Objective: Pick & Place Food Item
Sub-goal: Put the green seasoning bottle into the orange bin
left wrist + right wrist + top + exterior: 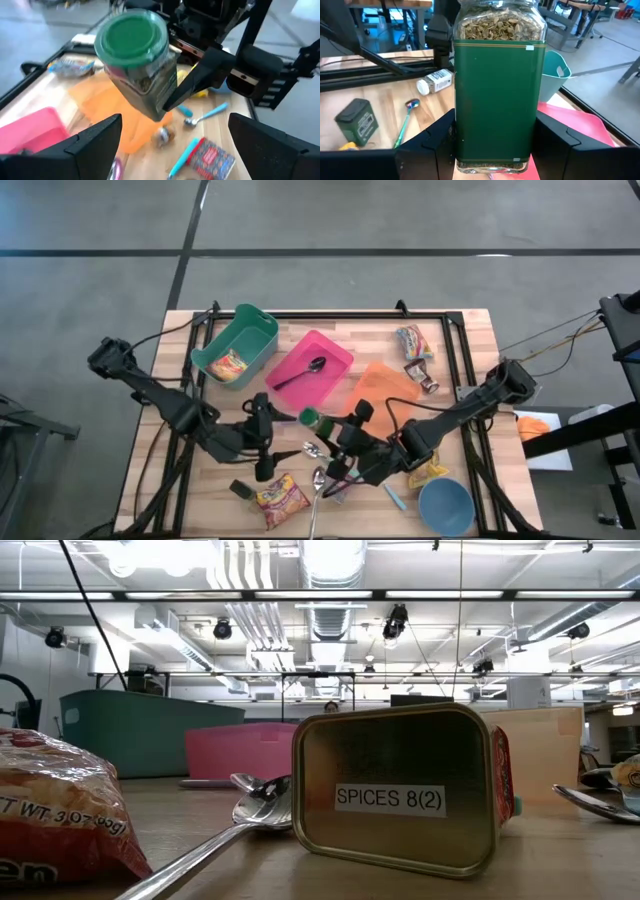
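Note:
A clear jar of seeds (pixel 495 80) with a green label and a green lid (pixel 132 37) hangs above the table's middle (pixel 310 417), with my right gripper (pixel 338 436) shut on it. My left gripper (pixel 272 436) stands just left of the jar, level with it and open. Its two fingers (pixel 100 135) are spread wide in front of the lid and touch nothing. Neither gripper shows in the low view. My right gripper pinches the jar between its two fingers, one on each side of the lower body (pixel 465 145). It comes from the table's right, slanting slightly down. The jar is lifted clear of the table and tilted, its lid end (pixel 132 37) pointing away toward my left gripper.
Behind the grippers stand a teal bin (pixel 250 330) holding a packet, a pink tray (pixel 330 350) with a spoon, and an orange tray (pixel 385 385). A blue bowl (pixel 445 505), a snack packet (pixel 283 500), spoons and a tin (pixel 400 790) lie along the near edge.

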`<action>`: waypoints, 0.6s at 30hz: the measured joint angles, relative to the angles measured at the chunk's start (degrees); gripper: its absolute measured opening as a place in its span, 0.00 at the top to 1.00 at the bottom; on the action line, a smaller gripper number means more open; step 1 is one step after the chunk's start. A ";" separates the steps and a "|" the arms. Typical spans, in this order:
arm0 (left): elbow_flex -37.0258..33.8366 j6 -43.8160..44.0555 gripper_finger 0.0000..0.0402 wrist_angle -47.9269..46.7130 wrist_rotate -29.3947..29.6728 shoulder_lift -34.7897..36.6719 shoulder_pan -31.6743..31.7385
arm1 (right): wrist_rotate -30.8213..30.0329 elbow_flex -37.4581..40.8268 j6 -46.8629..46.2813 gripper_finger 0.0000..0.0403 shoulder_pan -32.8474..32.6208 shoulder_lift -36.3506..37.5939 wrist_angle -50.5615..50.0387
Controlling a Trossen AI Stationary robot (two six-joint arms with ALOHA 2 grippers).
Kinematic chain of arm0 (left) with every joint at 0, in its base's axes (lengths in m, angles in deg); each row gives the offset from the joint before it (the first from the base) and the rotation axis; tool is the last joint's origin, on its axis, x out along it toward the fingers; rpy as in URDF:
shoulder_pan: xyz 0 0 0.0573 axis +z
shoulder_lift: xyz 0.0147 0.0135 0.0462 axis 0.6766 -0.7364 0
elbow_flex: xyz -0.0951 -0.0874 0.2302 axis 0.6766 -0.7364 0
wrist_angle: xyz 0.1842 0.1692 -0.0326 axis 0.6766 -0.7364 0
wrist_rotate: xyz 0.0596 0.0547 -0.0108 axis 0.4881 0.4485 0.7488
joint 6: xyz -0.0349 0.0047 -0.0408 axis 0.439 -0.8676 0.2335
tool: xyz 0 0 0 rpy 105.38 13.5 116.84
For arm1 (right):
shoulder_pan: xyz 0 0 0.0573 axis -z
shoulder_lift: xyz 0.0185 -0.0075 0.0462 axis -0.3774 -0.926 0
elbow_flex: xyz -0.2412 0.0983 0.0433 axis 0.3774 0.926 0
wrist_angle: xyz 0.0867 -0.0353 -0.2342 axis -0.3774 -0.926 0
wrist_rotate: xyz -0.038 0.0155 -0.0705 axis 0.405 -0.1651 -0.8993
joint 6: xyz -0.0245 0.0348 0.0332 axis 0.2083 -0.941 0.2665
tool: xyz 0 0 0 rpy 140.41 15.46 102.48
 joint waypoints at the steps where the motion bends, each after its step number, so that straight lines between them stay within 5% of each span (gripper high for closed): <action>1: -2.00 -1.53 0.09 3.52 -0.11 0.45 -0.05 | 0.12 0.05 0.04 0.53 -0.35 0.30 0.29; 7: -11.55 -9.38 0.09 24.45 -3.52 1.62 0.06 | 0.81 0.52 3.90 0.53 -3.17 0.59 6.05; 18: -17.79 -19.92 0.09 45.47 -13.61 1.51 0.11 | 8.24 1.13 12.54 0.53 -3.49 -0.17 18.81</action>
